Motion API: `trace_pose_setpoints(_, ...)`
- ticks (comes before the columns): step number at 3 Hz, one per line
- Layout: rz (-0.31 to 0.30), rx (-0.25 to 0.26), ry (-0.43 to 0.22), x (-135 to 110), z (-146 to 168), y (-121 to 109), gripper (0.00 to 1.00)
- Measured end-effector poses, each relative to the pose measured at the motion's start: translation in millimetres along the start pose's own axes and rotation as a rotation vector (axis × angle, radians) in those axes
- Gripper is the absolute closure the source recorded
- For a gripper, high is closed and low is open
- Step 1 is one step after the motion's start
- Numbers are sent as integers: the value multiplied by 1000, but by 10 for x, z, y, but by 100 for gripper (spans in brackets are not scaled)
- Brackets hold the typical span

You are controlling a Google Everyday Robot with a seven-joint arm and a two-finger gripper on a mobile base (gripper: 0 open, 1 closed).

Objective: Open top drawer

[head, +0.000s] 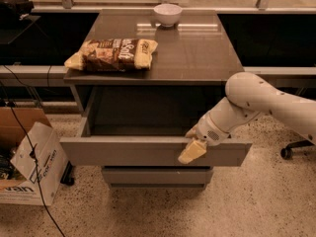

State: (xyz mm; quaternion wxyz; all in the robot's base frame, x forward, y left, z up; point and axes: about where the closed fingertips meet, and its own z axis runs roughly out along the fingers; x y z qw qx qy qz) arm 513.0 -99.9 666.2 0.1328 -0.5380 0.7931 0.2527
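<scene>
Camera view: wide grey-brown handleless top drawer (123, 152) stands well out beneath the grey counter (197, 53). The cream claw (191, 146) sits on its front panel's upper edge, right of centre; whether it grips cannot be told. The panel's long axis runs left-right.

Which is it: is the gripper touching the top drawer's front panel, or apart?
Touching. The camera view shows the gripper hooked over the upper edge of the top drawer front panel, with no gap.
</scene>
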Motion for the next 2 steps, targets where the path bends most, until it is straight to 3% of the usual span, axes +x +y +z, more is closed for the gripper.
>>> trace_pose_setpoints(1,0,0,0,-6,-10,3,73)
trace_pose_setpoints(2,0,0,0,-6,-10,3,75)
